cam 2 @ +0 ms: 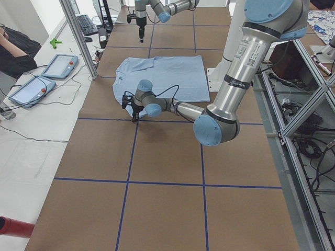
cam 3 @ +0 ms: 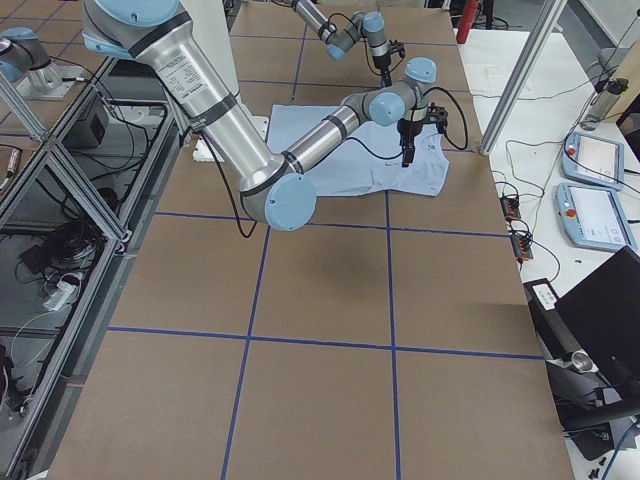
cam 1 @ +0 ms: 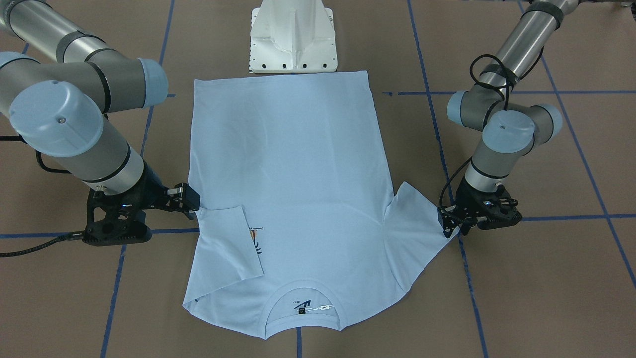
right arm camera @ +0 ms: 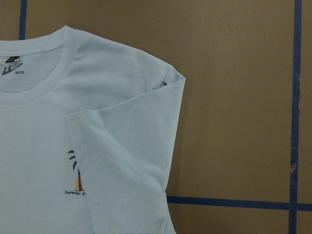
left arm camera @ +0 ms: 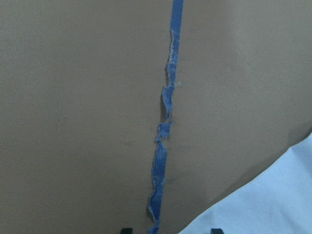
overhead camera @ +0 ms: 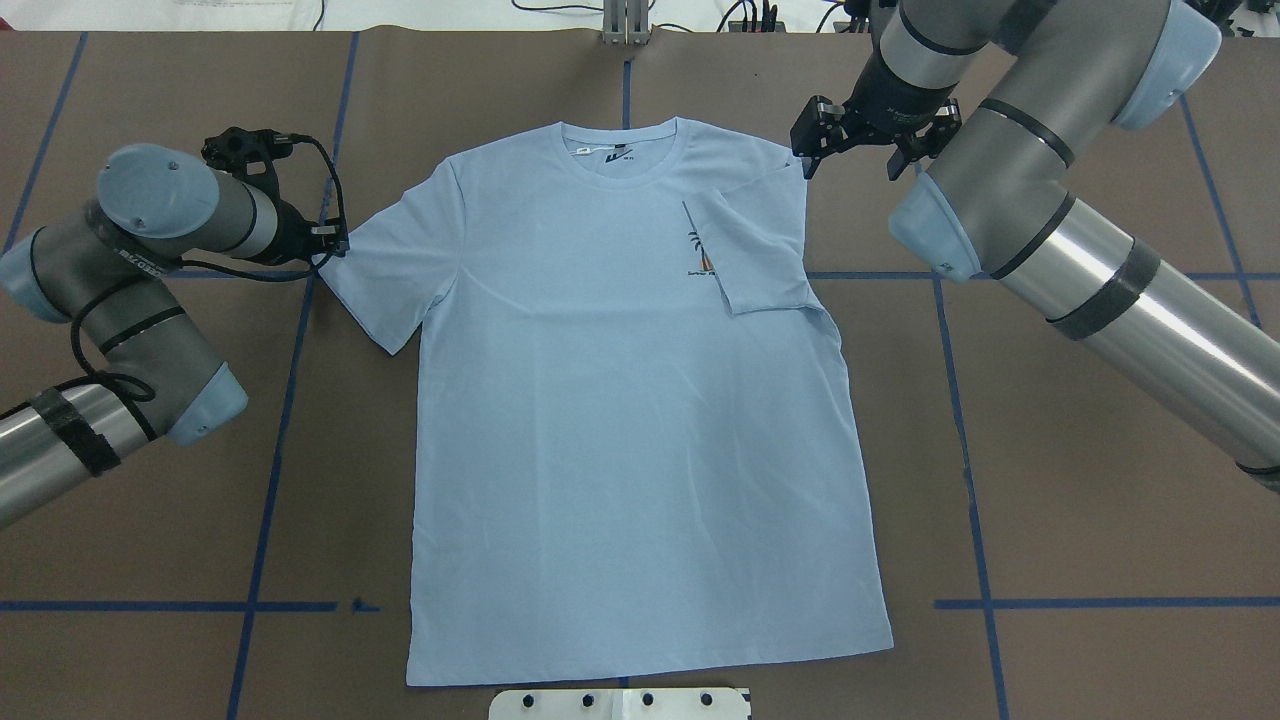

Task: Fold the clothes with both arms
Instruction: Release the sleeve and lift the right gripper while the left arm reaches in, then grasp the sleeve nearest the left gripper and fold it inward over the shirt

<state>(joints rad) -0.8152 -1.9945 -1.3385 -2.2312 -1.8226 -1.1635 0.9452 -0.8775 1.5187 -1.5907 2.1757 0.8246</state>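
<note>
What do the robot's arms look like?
The left arm and right arm are silver-grey tubes with darker grey joints, pale blue caps and black bands. Black cables run outside them. The left tool and right tool are black, with two fingers.

Blue tape line (left arm camera: 165,122) runs top to bottom over the brown table surface (left arm camera: 73,107), with its lower half torn and ragged. Pale blue fabric (left arm camera: 273,200) lies right of the tape, low. Left gripper (left arm camera: 170,230): two dark fingertips (left arm camera: 126,230) stand apart, one either side of the tape's foot.
</note>
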